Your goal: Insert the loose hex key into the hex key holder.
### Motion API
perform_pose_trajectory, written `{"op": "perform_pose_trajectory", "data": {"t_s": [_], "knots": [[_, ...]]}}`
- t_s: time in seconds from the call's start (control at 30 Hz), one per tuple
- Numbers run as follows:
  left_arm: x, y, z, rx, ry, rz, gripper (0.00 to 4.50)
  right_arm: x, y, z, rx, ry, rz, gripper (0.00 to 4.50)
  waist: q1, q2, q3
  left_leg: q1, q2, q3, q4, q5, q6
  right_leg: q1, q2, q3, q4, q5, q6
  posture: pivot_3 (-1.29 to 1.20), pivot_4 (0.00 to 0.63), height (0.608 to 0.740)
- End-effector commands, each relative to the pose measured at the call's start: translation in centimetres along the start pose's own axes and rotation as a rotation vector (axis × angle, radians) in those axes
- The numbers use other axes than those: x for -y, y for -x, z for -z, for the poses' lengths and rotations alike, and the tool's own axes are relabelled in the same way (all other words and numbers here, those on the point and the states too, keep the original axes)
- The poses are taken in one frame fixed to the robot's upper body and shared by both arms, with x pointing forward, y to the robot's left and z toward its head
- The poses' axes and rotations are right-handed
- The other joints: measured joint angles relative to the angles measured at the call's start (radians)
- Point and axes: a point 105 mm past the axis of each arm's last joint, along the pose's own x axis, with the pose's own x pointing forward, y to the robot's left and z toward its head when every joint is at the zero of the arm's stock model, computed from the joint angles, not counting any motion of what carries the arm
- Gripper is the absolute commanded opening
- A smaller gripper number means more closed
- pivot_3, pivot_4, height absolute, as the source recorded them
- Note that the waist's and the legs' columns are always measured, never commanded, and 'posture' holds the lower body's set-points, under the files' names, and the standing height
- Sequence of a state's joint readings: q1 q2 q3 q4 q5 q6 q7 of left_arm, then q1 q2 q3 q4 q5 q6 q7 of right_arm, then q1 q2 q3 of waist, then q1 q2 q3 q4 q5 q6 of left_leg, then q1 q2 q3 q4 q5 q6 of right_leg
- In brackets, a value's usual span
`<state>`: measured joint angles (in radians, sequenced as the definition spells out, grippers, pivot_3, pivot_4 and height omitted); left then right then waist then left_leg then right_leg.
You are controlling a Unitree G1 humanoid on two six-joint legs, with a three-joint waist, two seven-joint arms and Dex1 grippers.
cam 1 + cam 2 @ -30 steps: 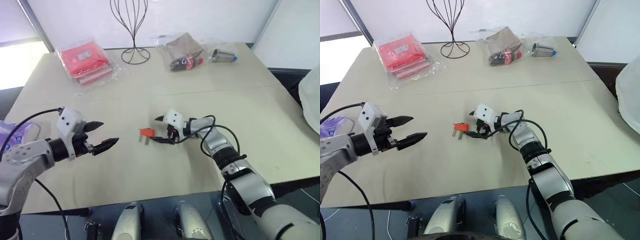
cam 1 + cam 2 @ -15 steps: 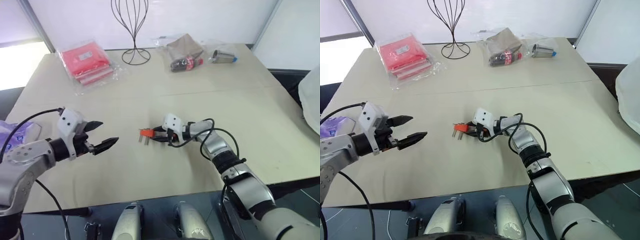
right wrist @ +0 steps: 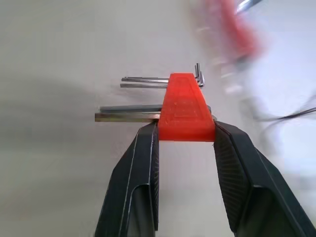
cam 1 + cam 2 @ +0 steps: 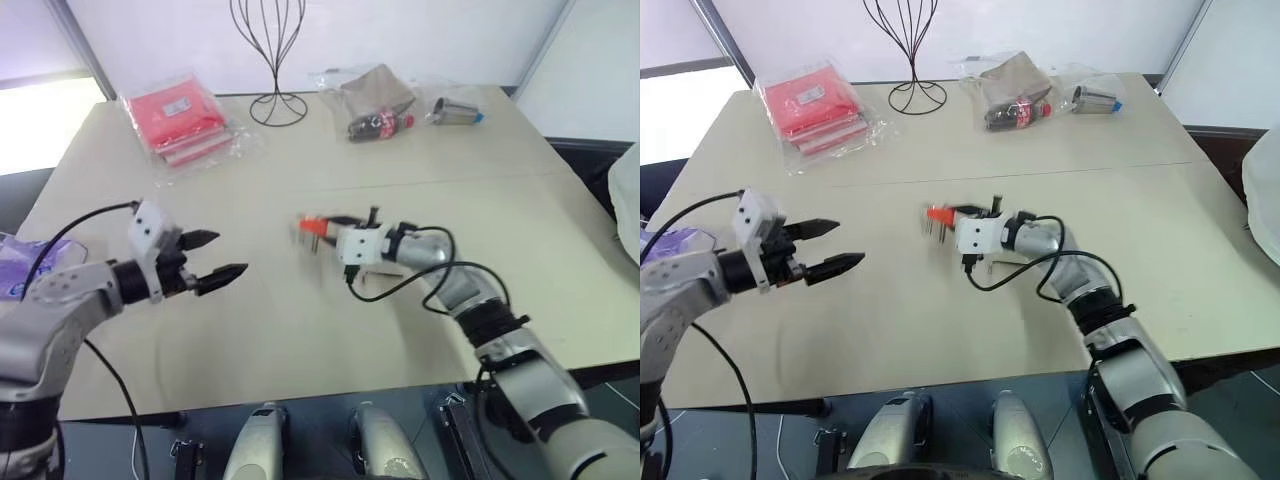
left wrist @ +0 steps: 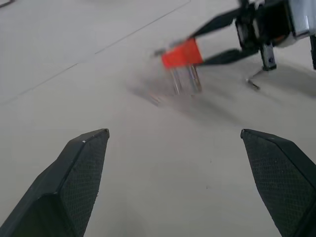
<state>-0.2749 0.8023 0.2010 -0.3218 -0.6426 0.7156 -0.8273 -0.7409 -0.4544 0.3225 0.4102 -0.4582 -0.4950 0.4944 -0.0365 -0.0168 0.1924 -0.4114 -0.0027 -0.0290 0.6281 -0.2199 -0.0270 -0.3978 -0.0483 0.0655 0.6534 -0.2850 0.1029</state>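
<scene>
Right gripper: two black fingers clamp the hex key holder by its wider near end, one finger on each side. Holder is an orange-red wedge, tapering away from the camera. Grey hex keys protrude sideways from it, two near the fingers, thinner ones farther along (bent tips visible past the narrow end). Pale table surface behind; blurred red smear beyond.
</scene>
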Motion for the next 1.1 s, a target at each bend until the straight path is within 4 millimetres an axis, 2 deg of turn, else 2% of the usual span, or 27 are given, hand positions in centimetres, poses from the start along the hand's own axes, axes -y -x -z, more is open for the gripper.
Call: {"op": "perform_pose_trajectory", "data": {"t_s": [0.03,0.13,0.23,0.47,0.9,1.1], "knots": [[-0.1,-1.7,-2.9,0.105,-0.014,0.082,4.5,4.3,0.5,-4.4,0.162,0.324,0.161,1.0,-0.003,0.0,0.0,0.0,0.0,0.0,0.0,0.0,0.0,0.0,0.0,0.0,0.0,0.0,0.0,0.0,0.15,0.74],[-0.9,-2.8,-4.2,0.156,0.03,0.118,4.5,5.6,0.9,-6.2,0.237,0.467,0.222,1.0,-0.009,0.0,0.0,0.0,0.0,0.0,-0.001,0.0,0.0,-0.001,0.002,0.0,0.0,0.0,0.001,0.0,0.15,0.74],[-1.3,-3.9,-5.2,0.176,0.032,0.169,4.5,6.1,0.8,-7.4,0.29,0.544,0.249,1.0,-0.01,0.0,0.0,0.0,0.0,0.0,-0.002,0.0,0.0,-0.001,0.005,0.0,0.001,0.001,0.002,0.0,0.15,0.74],[-0.9,-5.4,-6.9,0.197,0.011,0.273,4.5,6.0,0.7,-8.6,0.356,0.576,0.254,1.0,-0.008,-0.001,0.0,0.0,0.0,0.0,-0.001,0.0,0.0,-0.001,0.004,0.0,0.001,0.001,0.002,0.0,0.15,0.74],[0.4,-4.8,-9.0,0.257,0.032,0.358,4.5,5.5,0.6,-9.2,0.399,0.557,0.224,1.0,-0.008,-0.001,0.001,0.0,0.001,0.0,0.0,0.0,0.001,-0.001,0.004,0.0,0.002,0.001,0.002,0.0,0.15,0.74],[0.6,-4.4,-8.7,0.243,0.034,0.362,4.5,5.4,0.6,-9.0,0.404,0.551,0.207,1.0,-0.008,-0.001,0.001,0.0,0.001,0.0,0.0,0.0,0.001,-0.001,0.004,0.0,0.002,0.001,0.002,0.0,0.15,0.74]]}}
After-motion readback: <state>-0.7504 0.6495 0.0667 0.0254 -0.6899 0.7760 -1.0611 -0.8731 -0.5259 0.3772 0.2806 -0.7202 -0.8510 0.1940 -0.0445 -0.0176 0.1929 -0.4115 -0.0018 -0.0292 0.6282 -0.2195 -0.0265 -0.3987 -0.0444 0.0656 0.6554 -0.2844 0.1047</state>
